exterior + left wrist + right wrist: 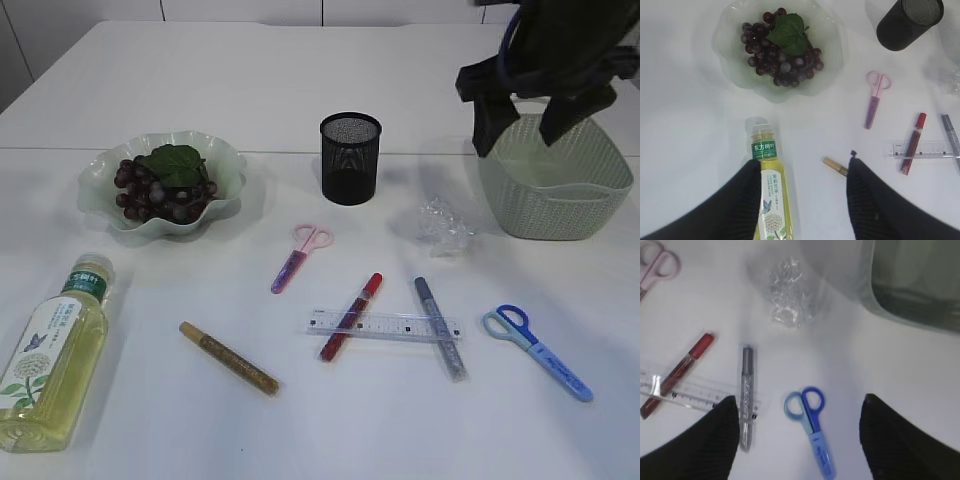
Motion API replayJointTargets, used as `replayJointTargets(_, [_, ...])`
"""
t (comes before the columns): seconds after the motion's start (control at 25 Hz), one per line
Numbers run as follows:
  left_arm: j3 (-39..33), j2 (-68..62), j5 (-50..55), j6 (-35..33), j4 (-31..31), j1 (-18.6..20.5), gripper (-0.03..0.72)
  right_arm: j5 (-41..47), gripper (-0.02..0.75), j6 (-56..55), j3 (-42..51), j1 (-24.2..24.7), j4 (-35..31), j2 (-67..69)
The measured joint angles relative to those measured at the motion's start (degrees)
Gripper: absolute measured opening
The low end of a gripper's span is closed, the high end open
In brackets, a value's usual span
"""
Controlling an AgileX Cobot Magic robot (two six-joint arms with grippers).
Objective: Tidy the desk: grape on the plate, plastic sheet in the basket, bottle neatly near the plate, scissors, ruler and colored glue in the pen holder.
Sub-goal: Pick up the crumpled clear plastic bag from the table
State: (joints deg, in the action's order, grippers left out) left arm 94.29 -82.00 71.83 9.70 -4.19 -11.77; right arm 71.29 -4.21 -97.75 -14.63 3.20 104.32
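Grapes: the dark purple grape bunch with a green leaf (pixel 160 183) already lies in the pale green wavy-edged glass plate (pixel 225 160) toward the table's left edge, so that item reads as done. The clear plastic bottle of yellow-green tea (pixel 52 352) lies on its side at the near left corner, not yet stood near the plate; the left gripper (pixel 804 172) hovers over it with jaws apart, both fingers well above the bottle, nothing grasped. The right gripper (pixel 525 125) hangs above the pale green woven plastic basket (pixel 560 205) by the right edge, jaws spread wide and empty. The crumpled clear plastic sheet (pixel 445 222) rests on the table just left of the basket, outside it. The black mesh pen holder (pixel 350 158) stands mid-table toward the far edge, and I cannot see into it. Loose toward the near edge: small pink scissors (pixel 300 256), blue scissors (pixel 538 350), a transparent ruler (pixel 385 325) with a red glue pen (pixel 350 315) and a silver glitter glue pen (pixel 440 326) crossing it, and a gold glue pen (pixel 228 357). Judgement: the step in hand looks like the plastic sheet. Next move calls for the right gripper to drop left of the basket onto the sheet, pinch its bulk, and lift clear over the rim.
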Motion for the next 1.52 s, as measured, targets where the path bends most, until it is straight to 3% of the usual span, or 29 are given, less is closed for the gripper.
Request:
replayJointTargets(0.24, [0.00,0.06,0.00,0.00,-0.25,0.00,0.403,0.00,0.585,2.01,-6.83,0.00,-0.77,9.14])
replayJointTargets(0.76, [0.00,0.06,0.00,0.00,-0.36,0.00,0.404,-3.41,0.585,4.21,-12.82,0.00,-1.22,20.79])
replayJointTargets(1.52, [0.00,0.06,0.10,0.00,-0.36,0.00,0.403,-8.95,0.586,4.21,-14.05,0.00,2.46,27.47])
